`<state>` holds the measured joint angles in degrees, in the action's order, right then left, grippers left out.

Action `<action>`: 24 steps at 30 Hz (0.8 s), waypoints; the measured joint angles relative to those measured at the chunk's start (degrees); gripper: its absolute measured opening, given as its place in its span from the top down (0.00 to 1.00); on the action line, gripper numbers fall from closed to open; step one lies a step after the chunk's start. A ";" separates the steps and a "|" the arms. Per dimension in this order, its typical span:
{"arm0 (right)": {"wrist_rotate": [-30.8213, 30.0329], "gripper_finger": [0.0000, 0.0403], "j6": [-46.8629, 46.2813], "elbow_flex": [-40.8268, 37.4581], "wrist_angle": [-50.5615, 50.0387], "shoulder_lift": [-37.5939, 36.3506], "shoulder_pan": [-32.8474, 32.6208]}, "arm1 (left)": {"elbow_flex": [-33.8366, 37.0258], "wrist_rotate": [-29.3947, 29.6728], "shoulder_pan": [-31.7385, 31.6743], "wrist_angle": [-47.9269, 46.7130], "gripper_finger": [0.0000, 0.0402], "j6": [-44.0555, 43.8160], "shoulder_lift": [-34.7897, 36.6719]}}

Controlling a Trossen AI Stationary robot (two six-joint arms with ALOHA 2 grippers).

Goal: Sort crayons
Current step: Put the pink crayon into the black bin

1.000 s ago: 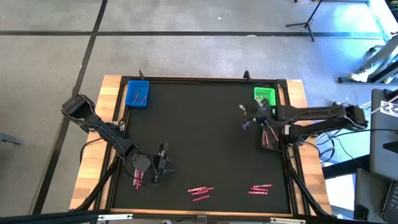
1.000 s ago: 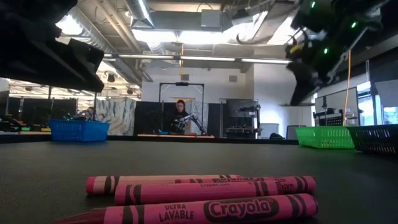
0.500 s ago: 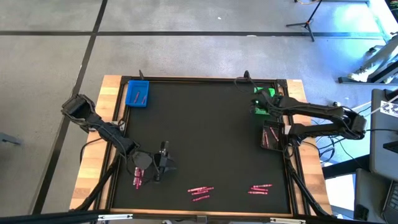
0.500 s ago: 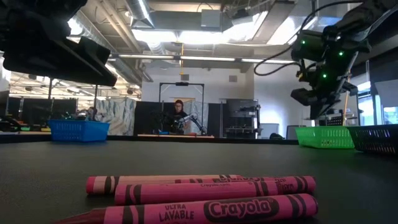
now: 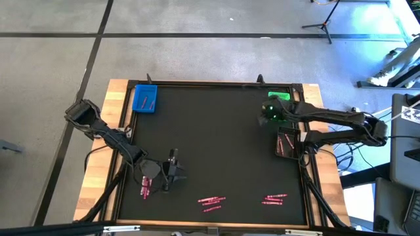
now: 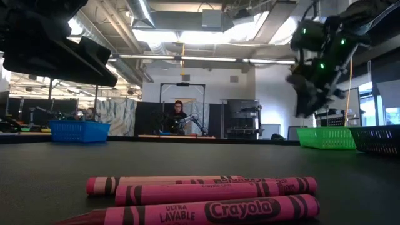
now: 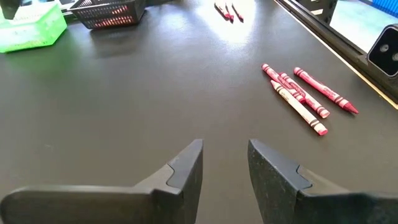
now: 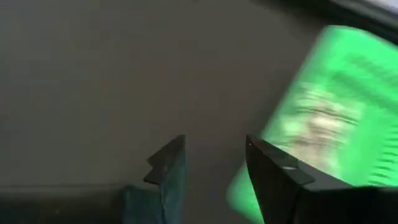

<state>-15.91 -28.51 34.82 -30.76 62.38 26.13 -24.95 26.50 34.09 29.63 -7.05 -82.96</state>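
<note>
Now our right gripper stands parted and empty beside the green tray, apparently just released; our left gripper waits open near crayons unsorted on the mat.

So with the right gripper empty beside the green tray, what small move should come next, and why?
Probably swing the right gripper back toward the loose crayons at the table's near edge. Its fingers are open with nothing between them beside the green tray, and that cluster lies on its side of the mat, unsorted. The left gripper hovers open near another group.
</note>
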 joint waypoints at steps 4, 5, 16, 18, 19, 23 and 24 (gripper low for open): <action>7.10 0.58 0.11 0.12 9.24 -0.04 -10.08 | 0.00 -0.08 0.00 0.00 0.70 0.00 0.00; 7.85 0.58 0.39 0.12 11.84 0.16 -12.94 | 0.00 -0.16 0.00 0.00 0.70 0.00 0.00; 7.51 0.62 2.99 0.19 38.69 9.67 -38.08 | -0.04 -0.37 0.00 0.15 0.70 0.00 0.00; 7.44 0.62 3.61 0.19 43.30 12.82 -40.58 | -0.04 -0.40 0.00 0.17 0.70 0.05 0.00; 7.46 0.62 3.67 0.19 44.94 14.44 -41.62 | -0.04 -0.40 0.00 0.15 0.70 0.07 0.00; 7.44 0.62 3.69 0.21 53.12 20.89 -45.14 | -0.04 -0.42 0.00 0.25 0.70 0.09 0.00; 7.44 0.62 3.75 0.59 54.01 22.36 -45.97 | -0.04 -0.43 0.00 0.47 0.70 0.09 0.00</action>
<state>-8.47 -24.76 35.41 23.26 84.74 -19.85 -24.99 26.07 34.09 30.10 -6.96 -82.96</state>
